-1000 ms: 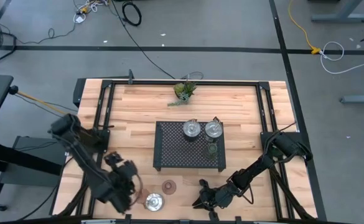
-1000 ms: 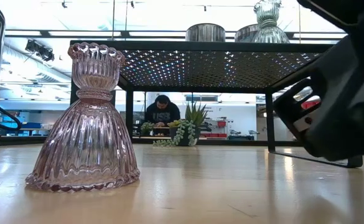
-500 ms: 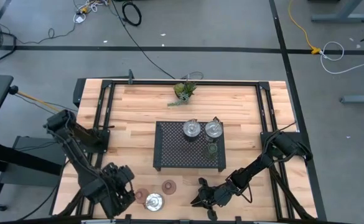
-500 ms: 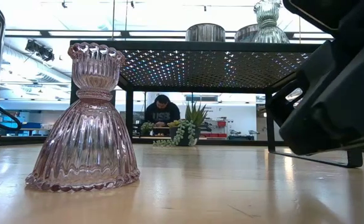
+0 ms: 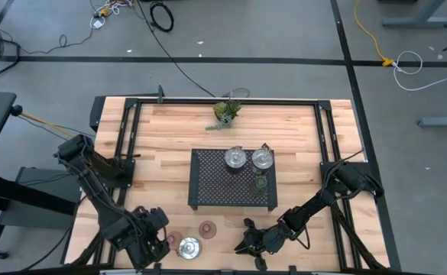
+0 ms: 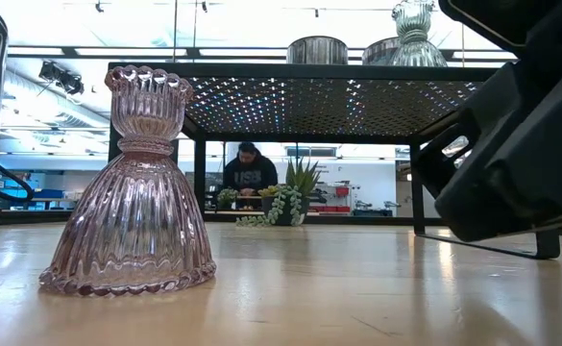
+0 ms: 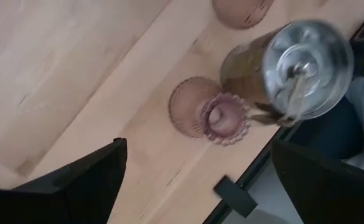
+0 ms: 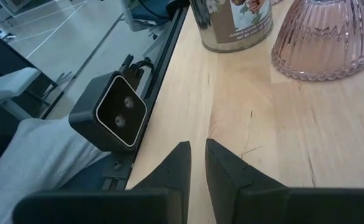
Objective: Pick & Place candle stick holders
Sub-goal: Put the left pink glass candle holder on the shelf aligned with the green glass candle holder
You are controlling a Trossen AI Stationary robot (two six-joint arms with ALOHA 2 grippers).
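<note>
Left end effector [image 7: 194, 168] open above pink holder [image 7: 213, 116] (apparently empty).

wooden table [image 5: 162, 145] bearing mesh rack [image 5: 215, 183], holders [image 5: 207, 228]

Silver candle stick holders [image 5: 237, 158]: 3; pink glass holders [image 5: 207, 228]: 2; olive-green holder [image 5: 260, 183]: 1; plant sprig [image 5: 226, 111]: 1; mesh rack [image 5: 215, 183]: 1.

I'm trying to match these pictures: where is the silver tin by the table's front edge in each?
High: silver tin at the front edge, left of centre.
Low: far left edge, cropped.
Left wrist: upper right.
Right wrist: top, middle.
Landmark: the pink holder beside it.
</note>
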